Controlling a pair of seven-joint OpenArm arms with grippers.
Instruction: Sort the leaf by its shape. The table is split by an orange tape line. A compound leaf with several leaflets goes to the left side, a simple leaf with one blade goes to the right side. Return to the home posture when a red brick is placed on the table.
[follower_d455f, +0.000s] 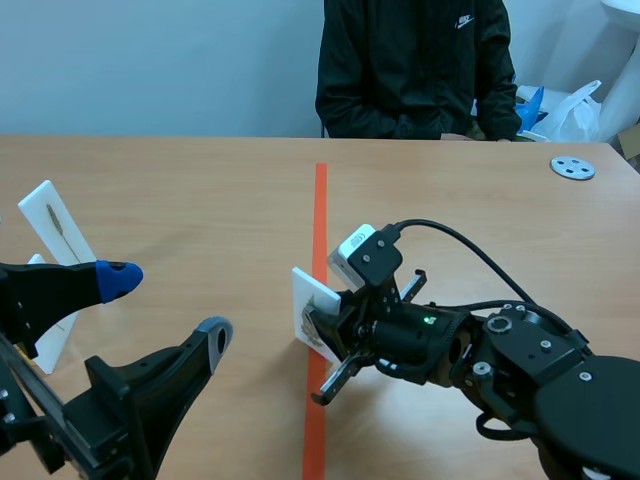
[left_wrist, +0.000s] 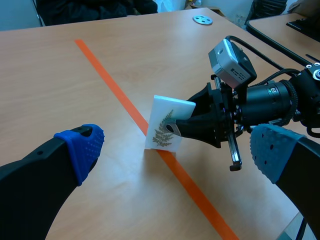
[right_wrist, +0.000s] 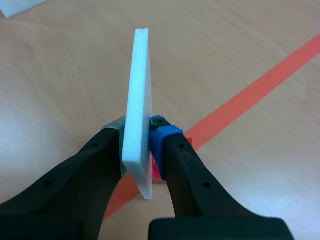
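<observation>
The right claw (right_wrist: 136, 137) pinches a flat white card printed with a green fern-like compound leaf (left_wrist: 164, 117), held upright between its fingers at the orange tape line (follower_d455f: 320, 200) on the wooden table (follower_d455f: 180, 180). The left claw (follower_d455f: 167, 307) is spread and empty. As I judge it, the card is gripped but not yet sorted: carrying it left and releasing it remain.

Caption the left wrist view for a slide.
Right gripper holds white fern card at the orange tape line.

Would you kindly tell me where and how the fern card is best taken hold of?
Across its two flat faces, near one edge, coming edge-on from the right: the fern card is a thin slab standing upright, and the right pincer clamps it just so.
</observation>
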